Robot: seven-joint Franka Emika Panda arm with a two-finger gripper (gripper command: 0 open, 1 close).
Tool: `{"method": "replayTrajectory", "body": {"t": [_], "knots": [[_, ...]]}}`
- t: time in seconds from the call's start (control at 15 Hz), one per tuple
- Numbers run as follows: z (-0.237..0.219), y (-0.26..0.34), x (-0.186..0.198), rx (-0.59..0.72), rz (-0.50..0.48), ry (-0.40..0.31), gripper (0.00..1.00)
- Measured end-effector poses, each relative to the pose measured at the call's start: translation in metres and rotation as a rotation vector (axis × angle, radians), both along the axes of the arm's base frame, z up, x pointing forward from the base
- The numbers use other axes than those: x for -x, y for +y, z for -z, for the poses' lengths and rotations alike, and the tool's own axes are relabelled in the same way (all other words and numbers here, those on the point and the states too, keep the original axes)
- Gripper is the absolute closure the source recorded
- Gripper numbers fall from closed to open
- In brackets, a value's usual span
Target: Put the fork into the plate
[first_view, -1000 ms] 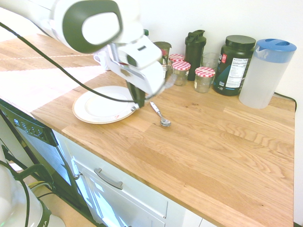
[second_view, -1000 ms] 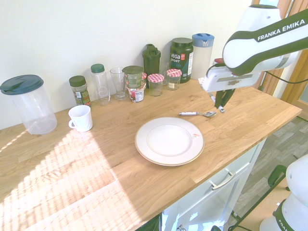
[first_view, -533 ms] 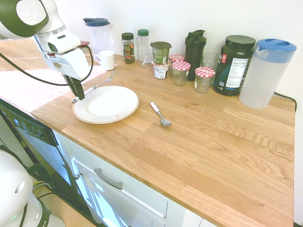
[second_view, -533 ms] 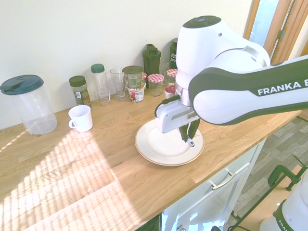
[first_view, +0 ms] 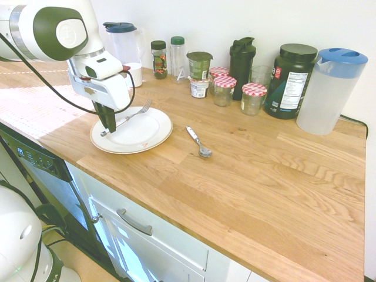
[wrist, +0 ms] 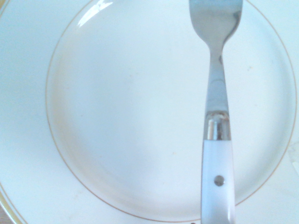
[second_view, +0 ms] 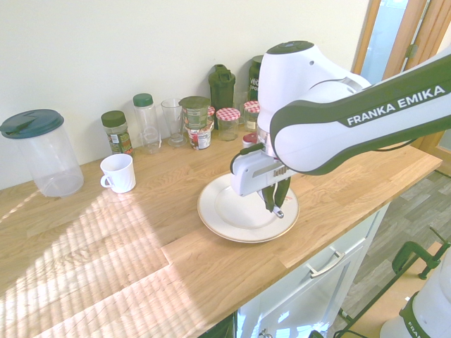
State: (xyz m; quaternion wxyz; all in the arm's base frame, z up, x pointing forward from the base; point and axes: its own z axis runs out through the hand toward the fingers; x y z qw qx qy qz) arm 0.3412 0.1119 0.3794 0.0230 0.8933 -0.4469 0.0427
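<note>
Above the plate [first_view: 144,130], the jaws [first_view: 110,130] are closed on the fork's [first_view: 126,119] handle, tines toward two o'clock in the first exterior view, presumably so lowering lands it inside the rim.

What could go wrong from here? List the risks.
The pincer grips the fork by its handle over the plate, so:
- Opened too high, it might let the fork clatter onto the plate.
- The handle's end pokes out near the rim, so the fork could perhaps tip or slide off.
- Lowered too far, the pincer may knock the plate.
</note>
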Motion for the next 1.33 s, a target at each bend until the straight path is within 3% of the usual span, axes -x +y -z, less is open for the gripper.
{"method": "replayTrajectory", "body": {"t": [0.67,0.73,1.33], "knots": [[0.034,0.006,-0.008,0.003,-0.036,0.05,1.0],[0.035,0.007,-0.009,0.003,-0.039,0.049,0.0],[0.036,0.015,-0.007,-0.004,-0.062,0.051,0.0]]}}
